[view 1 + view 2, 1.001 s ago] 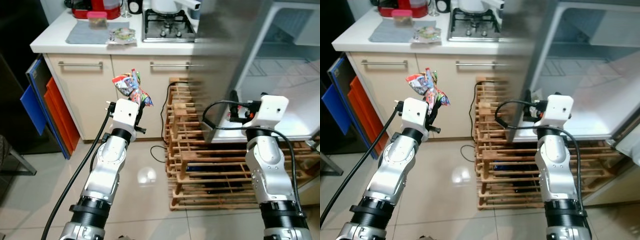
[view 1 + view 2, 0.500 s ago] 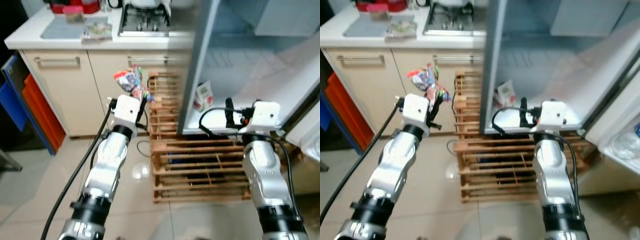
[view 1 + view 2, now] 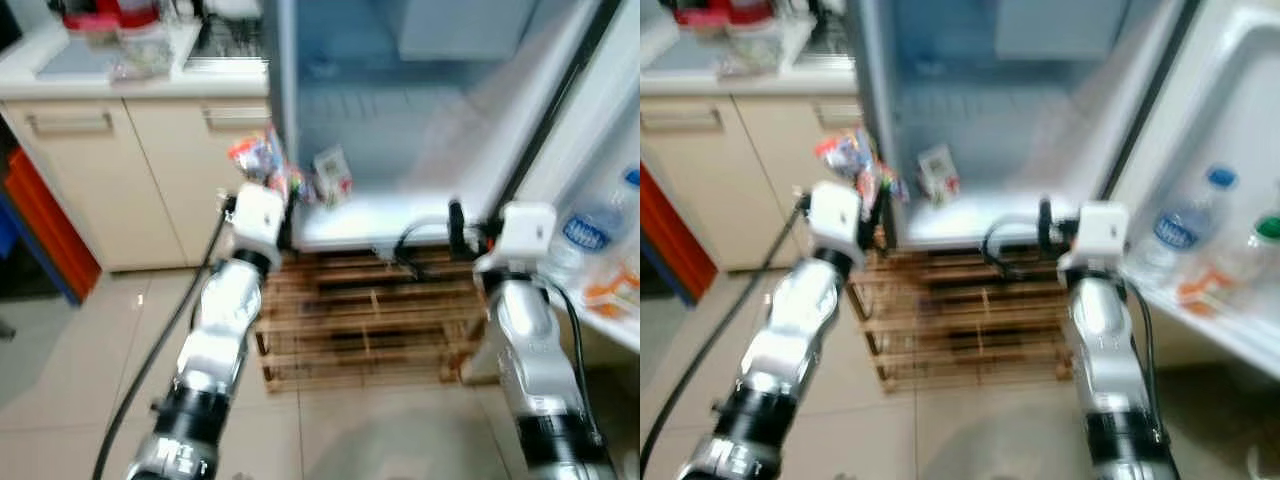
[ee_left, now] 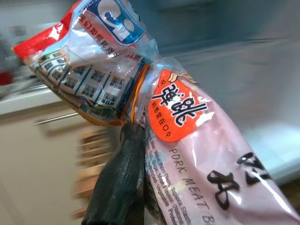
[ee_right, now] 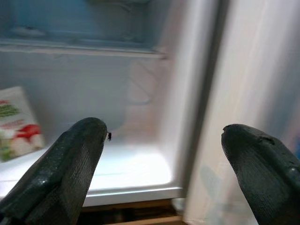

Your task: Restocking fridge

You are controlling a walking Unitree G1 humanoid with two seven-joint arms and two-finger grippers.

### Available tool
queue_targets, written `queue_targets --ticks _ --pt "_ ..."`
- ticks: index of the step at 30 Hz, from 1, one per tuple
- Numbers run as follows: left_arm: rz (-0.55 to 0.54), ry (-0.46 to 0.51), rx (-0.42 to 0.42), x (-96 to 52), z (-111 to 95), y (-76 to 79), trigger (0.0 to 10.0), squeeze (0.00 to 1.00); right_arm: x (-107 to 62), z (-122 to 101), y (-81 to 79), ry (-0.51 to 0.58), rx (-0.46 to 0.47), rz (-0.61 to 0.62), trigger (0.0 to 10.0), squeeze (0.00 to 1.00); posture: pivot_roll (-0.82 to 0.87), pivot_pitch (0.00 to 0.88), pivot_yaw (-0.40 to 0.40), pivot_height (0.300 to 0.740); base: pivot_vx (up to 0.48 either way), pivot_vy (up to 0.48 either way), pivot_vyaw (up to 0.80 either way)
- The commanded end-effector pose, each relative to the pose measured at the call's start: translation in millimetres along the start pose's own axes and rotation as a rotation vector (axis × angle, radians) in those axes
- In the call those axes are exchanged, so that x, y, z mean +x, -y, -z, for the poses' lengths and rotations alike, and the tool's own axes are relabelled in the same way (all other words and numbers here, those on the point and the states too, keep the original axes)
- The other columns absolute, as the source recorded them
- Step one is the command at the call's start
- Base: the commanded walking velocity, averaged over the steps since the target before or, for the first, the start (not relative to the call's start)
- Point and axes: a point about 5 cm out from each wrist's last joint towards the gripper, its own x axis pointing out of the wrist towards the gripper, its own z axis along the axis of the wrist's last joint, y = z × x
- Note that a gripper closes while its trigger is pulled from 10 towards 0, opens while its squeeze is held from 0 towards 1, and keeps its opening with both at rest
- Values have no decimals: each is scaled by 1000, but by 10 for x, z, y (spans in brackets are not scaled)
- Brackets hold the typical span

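Left gripper [image 4: 126, 187] clamped on glossy crinkled plastic meat packet [image 4: 187, 140], mid-frame; right gripper [image 5: 164, 154] wide open, empty, before smooth white fridge [image 5: 140, 173] shelf.

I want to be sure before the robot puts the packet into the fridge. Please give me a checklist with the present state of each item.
1. Left hand shut on the clear plastic packet of pork meat balls with an orange sticker: ok.
2. White fridge open: ok.
3. Free room on the lit fridge floor beside the small white upright carton: ok.
4. Right hand open and holding nothing: ok.
5. Picture sharp enough to aim: not ok, the head views are blurred.
6. Packet's seal intact: cannot tell.
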Motion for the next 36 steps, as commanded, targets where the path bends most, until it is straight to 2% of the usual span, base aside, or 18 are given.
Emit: queue_targets --ticks 1,16,21,24,36 --pt "-26 40 12 33 -85 -102 10000 0 17 -34 -82 10 10 -29 10000 0 -133 0 18 740 0 0 788" --pt "-25 23 27 47 -48 -102 10000 0 -6 27 -99 -17 6 -35 10000 0 -132 0 8 740 0 0 52" --pt "11 29 42 41 -47 -49 10000 0 -15 30 -96 -20 -4 -39 10000 0 -129 0 6 740 0 0 630" --pt "47 41 27 40 -70 -18 10000 0 -15 40 -105 -24 10 -35 10000 0 -124 0 6 740 296 -296 0" --pt "51 42 32 44 -81 -23 10000 0 -33 85 -159 -41 8 -50 10000 0 -120 0 10 740 386 -261 0"
